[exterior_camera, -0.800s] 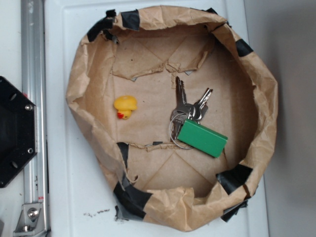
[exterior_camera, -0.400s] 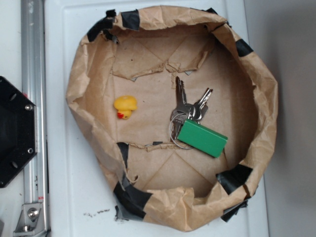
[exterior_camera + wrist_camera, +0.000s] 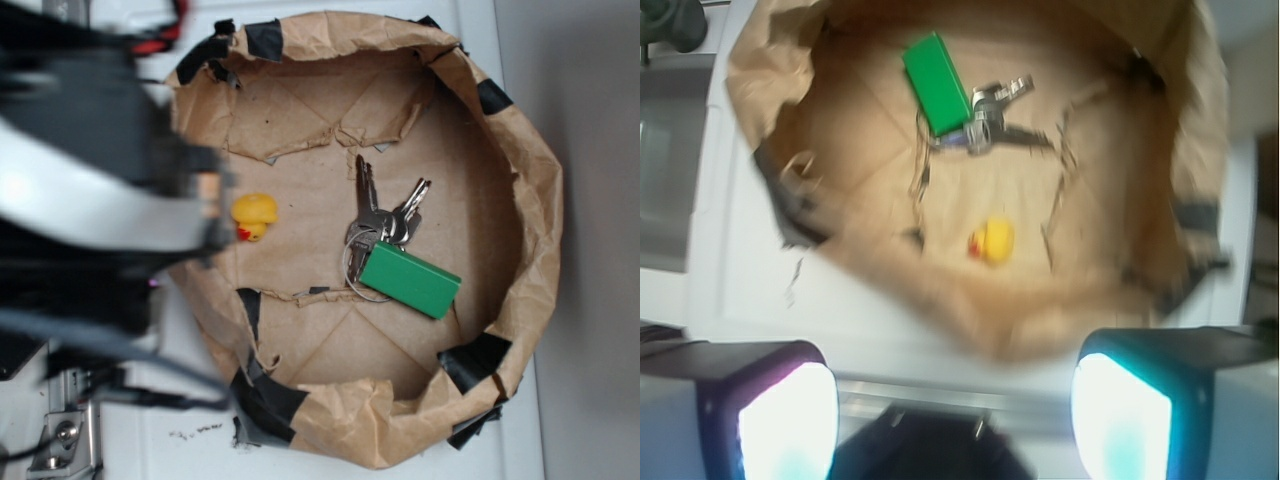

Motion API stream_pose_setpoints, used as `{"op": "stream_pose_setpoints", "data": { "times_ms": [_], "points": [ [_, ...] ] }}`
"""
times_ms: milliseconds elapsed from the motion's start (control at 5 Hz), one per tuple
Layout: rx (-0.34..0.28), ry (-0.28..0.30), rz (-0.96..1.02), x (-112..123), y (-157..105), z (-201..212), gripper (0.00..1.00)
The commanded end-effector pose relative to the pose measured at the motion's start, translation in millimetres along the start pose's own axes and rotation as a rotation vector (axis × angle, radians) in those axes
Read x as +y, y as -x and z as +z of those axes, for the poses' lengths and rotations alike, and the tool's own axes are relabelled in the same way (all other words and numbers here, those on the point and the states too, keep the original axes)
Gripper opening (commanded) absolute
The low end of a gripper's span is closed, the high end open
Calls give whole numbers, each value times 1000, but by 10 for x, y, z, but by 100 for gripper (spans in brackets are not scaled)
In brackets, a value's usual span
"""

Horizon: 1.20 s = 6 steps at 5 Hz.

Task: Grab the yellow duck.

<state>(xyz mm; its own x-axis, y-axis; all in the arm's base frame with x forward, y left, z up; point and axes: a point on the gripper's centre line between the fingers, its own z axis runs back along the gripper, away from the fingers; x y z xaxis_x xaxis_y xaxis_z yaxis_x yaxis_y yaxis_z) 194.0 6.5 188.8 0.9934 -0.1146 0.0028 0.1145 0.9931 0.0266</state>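
Exterior: the yellow duck (image 3: 254,215) lies in the paper bowl (image 3: 520,150), left of the green key tag (image 3: 410,281); my blurred arm (image 3: 90,190) covers the bowl's left rim.

Wrist: my pincer (image 3: 955,420) gapes wide, empty, with the duck (image 3: 993,241) beyond, nearer me than the tag (image 3: 936,69).

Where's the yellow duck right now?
In the exterior view, the yellow duck lies on the left floor of the paper bowl, left of the keys, beside the blurred arm.

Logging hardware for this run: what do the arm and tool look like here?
Exterior view: the arm is a motion-blurred mass of black and white housings, with red wiring at the top and dark cables trailing below. Wrist view: the tool has two dark squared fingers with glaring, washed-out inner faces.
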Motion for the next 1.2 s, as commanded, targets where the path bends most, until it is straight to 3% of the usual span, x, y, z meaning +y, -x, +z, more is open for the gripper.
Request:
{"op": "stream_pose_setpoints", "data": {
  "times_ms": [0,200,400,600,1000],
  "points": [
    [53,17,-78,259,-390,-692,100],
    [119,19,-83,387,-389,-900,100],
    [103,27,-84,536,-303,-1004,100],
    [111,-13,-154,530,-225,-1160,100],
    [135,-31,-191,510,-124,-1164,100]
  ]
}}
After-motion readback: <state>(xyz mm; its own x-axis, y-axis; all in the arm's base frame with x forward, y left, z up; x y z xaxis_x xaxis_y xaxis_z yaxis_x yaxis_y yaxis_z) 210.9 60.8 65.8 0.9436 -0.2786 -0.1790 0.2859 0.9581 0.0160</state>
